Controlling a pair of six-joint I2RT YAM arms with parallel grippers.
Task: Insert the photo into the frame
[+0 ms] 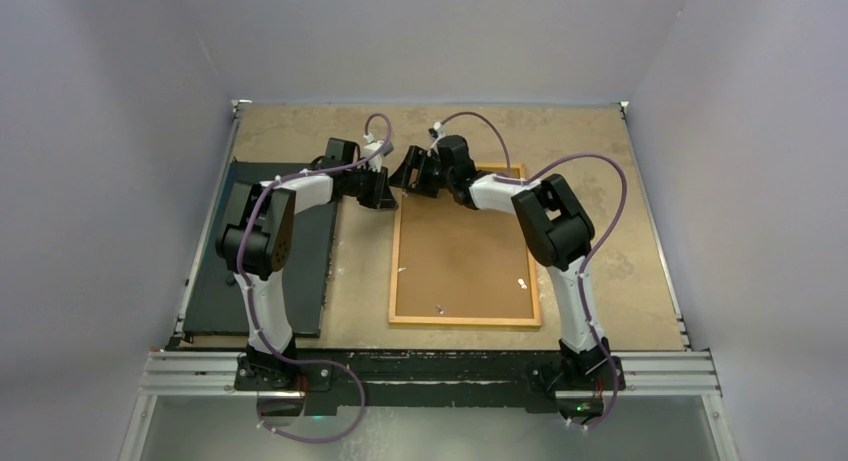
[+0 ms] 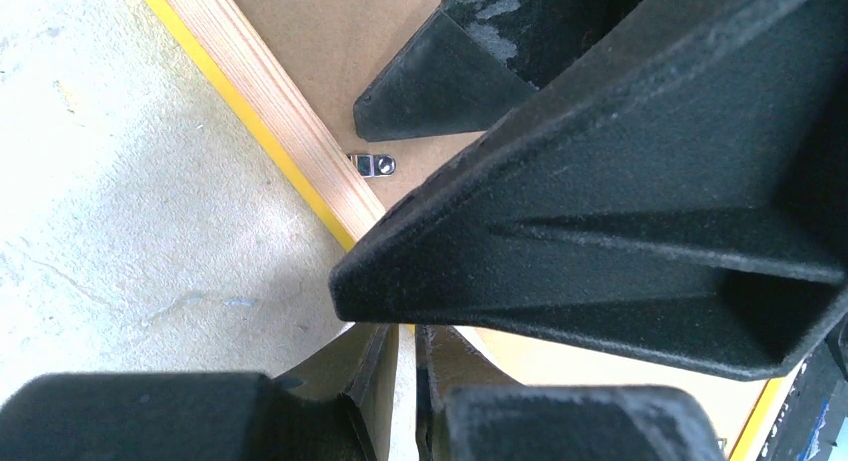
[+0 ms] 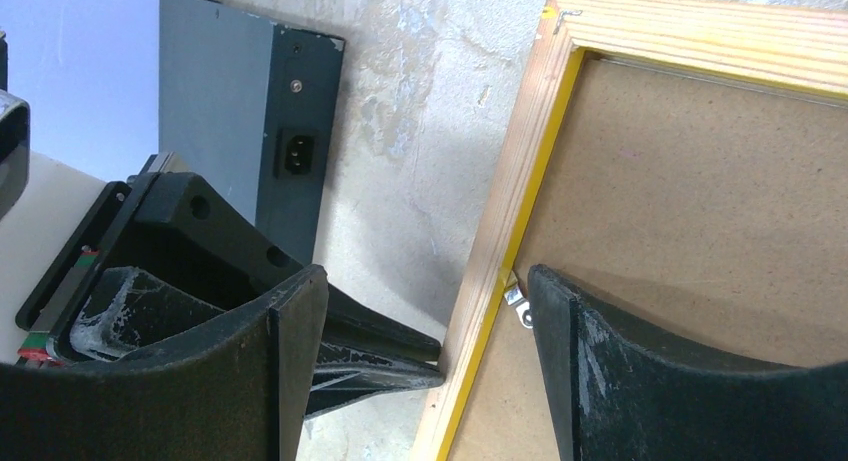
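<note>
Two arms on one spot: both reach to the far-left corner of the frame (image 1: pixel 465 321), which lies back-up in the middle of the table (image 1: pixel 600 201), with the brown backing board (image 1: pixel 465 251) seated inside its rails. The photo isn't visible in any view. My guess is it's under the board, so I read this as the closing step, locking the back in. A black flat box with a power inlet (image 1: pixel 210 301) sits at left, apart from the frame. My right arm crosses leftward, elbow high, wrist tipped down. The right gripper (image 1: pixel 410 176) is spread wide and empty, straddling the left rail with one finger table-side and one over the board. My left arm is stretched forward and the left gripper (image 1: pixel 380 196) is closed; I can't confirm anything pinched. Next move needs a fingertip on the small metal retaining tab (image 3: pixel 516 307) at the rail's inner edge without shifting the frame.
</note>
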